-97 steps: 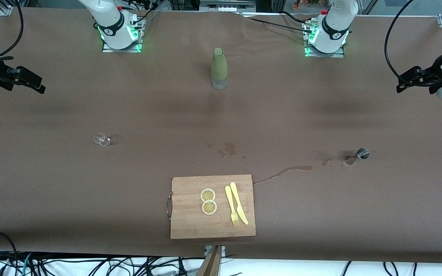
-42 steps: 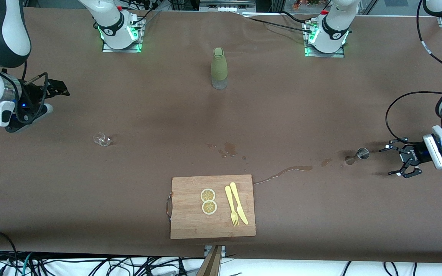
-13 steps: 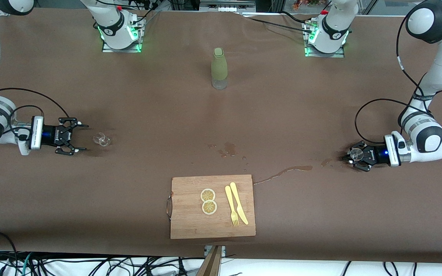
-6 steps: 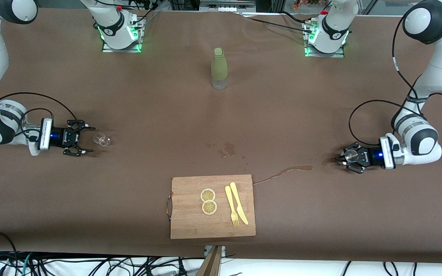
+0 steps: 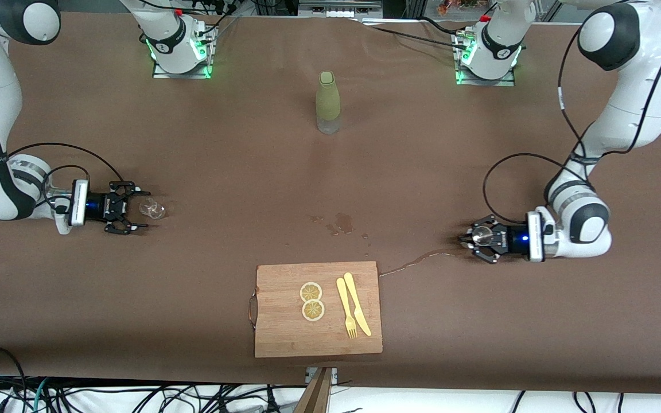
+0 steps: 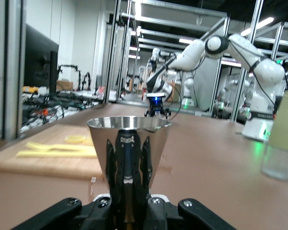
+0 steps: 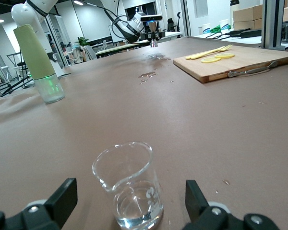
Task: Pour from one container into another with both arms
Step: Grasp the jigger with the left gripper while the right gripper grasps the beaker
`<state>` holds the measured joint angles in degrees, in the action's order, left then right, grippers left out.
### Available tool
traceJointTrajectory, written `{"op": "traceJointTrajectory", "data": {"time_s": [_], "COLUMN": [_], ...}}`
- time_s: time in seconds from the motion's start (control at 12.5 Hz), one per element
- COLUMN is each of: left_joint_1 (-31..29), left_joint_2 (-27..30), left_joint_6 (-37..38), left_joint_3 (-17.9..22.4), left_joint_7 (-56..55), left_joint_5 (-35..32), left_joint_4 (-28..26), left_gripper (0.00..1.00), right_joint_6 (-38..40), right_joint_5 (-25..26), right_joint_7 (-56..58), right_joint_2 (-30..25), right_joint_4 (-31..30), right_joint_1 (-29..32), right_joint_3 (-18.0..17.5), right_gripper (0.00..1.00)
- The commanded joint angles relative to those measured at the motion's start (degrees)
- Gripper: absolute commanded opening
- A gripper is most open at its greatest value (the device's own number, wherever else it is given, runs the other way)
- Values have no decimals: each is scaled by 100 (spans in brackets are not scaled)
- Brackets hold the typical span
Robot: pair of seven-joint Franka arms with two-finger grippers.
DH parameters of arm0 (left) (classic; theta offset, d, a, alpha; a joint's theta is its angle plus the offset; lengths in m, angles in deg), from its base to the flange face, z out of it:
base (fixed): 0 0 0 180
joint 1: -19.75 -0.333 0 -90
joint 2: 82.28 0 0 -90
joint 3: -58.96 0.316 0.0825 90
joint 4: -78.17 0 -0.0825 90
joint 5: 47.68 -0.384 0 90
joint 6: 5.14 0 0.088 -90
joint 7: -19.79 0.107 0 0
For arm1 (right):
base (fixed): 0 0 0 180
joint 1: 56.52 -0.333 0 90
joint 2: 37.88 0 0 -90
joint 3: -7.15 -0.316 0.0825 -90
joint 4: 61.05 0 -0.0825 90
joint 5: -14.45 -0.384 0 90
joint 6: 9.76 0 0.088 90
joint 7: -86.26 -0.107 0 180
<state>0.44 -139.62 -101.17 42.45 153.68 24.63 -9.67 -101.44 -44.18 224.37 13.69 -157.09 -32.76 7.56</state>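
Front view: the left gripper (image 5: 478, 244) is low over the table (image 5: 479, 143), at the left arm's end, clamped on a small steel jigger (image 5: 484, 234). A thin spill streak (image 5: 422, 259) runs from just under it toward the cutting board (image 5: 284, 327), which carries two lemon slices (image 5: 311, 301), a fork (image 5: 346, 308) and a knife (image 5: 357, 303). More wet spots (image 5: 339, 223) lie between the two grippers. The right gripper (image 5: 134, 207) is at the right arm's end, fingers spread wide, with a clear glass beaker (image 5: 152, 209) just ahead of its fingertips. A green bottle (image 5: 327, 102) stands upright, well away from both grippers.

Left wrist view: the jigger (image 6: 128, 143) sits upright between the closed fingers (image 6: 116, 165). Ahead of it are the board (image 6: 43, 160), the bottle (image 6: 283, 143) and, far off, the right gripper (image 6: 156, 112).

Right wrist view: the beaker (image 7: 128, 184) stands upright on the table between the open fingers (image 7: 62, 196), touching neither. Farther ahead are the bottle (image 7: 38, 64), the board (image 7: 230, 62) and the left gripper (image 7: 153, 38) holding the jigger.
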Motion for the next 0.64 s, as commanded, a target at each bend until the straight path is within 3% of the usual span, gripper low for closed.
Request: {"op": "traceJointTrajectory", "data": {"time_s": [0.0,0.32,0.56], "left_joint_1": [575,1051,1447], "left_joint_2": [-14,4,21], "left_joint_6": [-55,-556,-802], "left_joint_3": [86,95,86], "left_joint_7": [-99,-38,6], "left_joint_5": [598,1038,1461], "left_joint_4": [136,145,145], "left_gripper": [0,0,0], "right_joint_6": [18,88,80], "right_joint_5": [-96,-96,-78], "right_joint_7": [76,137,190], "right_joint_2": [72,72,72], "right_joint_4": [112,103,112], "right_joint_1": [-64,-135,-135], "right_joint_3": [-41,-50,-50], "right_gripper": [99,89,46]}}
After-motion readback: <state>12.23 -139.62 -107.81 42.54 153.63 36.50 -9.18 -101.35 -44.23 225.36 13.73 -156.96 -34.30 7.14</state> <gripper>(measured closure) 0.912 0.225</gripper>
